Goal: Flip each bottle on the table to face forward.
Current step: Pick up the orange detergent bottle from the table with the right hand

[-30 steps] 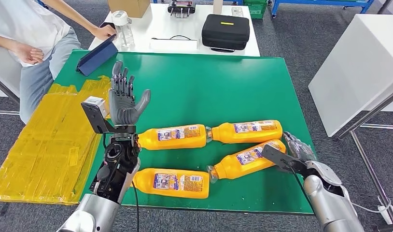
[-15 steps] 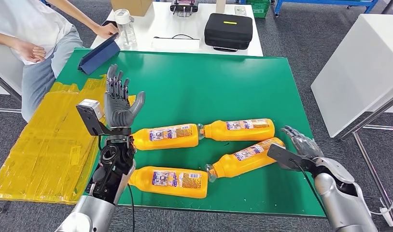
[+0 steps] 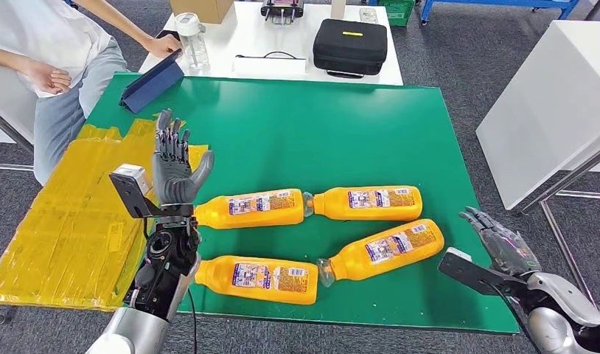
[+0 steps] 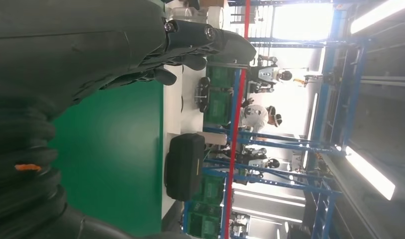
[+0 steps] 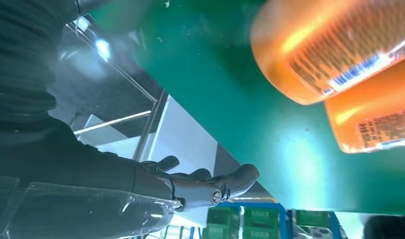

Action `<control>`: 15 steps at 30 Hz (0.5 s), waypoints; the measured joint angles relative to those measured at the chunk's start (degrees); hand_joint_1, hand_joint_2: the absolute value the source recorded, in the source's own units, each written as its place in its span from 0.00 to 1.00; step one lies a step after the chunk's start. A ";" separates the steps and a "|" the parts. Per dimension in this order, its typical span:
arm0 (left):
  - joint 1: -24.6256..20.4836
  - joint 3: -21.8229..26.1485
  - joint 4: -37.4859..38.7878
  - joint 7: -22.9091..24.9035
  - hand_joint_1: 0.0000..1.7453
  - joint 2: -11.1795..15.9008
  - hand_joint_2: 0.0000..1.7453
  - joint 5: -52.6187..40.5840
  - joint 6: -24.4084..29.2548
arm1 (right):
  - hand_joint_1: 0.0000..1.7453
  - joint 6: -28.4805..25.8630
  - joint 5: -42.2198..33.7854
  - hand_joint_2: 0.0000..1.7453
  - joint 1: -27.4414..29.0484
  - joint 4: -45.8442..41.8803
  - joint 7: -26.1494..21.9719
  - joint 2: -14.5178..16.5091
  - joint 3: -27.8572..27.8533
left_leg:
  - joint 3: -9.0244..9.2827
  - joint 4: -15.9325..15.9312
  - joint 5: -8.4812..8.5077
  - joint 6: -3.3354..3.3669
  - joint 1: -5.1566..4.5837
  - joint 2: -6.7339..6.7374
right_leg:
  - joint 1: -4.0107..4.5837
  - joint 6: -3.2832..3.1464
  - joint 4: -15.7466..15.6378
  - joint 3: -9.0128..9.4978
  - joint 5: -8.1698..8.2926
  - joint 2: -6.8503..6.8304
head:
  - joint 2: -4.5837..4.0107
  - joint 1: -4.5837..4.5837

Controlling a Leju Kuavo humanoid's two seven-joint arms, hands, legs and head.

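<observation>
Several orange juice bottles lie on their sides on the green table (image 3: 312,133). One bottle (image 3: 249,209) lies mid-left, a second bottle (image 3: 367,202) to its right, a third bottle (image 3: 385,249) lies slanted at the right, and another bottle (image 3: 256,278) rests near the front edge. My left hand (image 3: 172,168) stands raised, fingers spread, empty, just left of the mid-left bottle. My right hand (image 3: 503,243) hovers open at the table's right edge, clear of the slanted bottle (image 5: 335,47).
Yellow sheeting (image 3: 68,221) covers the table at the left. A blue tablet case (image 3: 150,85) lies at the table's back left corner, with a seated person (image 3: 54,51) beside it. A white table behind carries a black case (image 3: 349,46) and a clear jug (image 3: 190,40).
My right hand has moved away from the slanted bottle and pulled back to the right, at the table edge. My left hand has drifted slightly left. The camera view shifted a little.
</observation>
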 joint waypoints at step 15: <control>0.16 -0.23 -0.29 0.03 0.00 -0.26 1.00 -0.52 -0.47 | 0.00 -0.15 0.94 1.00 -8.34 4.30 -1.94 2.01 6.57 | 0.05 0.00 0.06 0.03 0.00 0.24 | 0.01 -0.01 0.01 0.02 0.04 0.10 | 0.01 0.00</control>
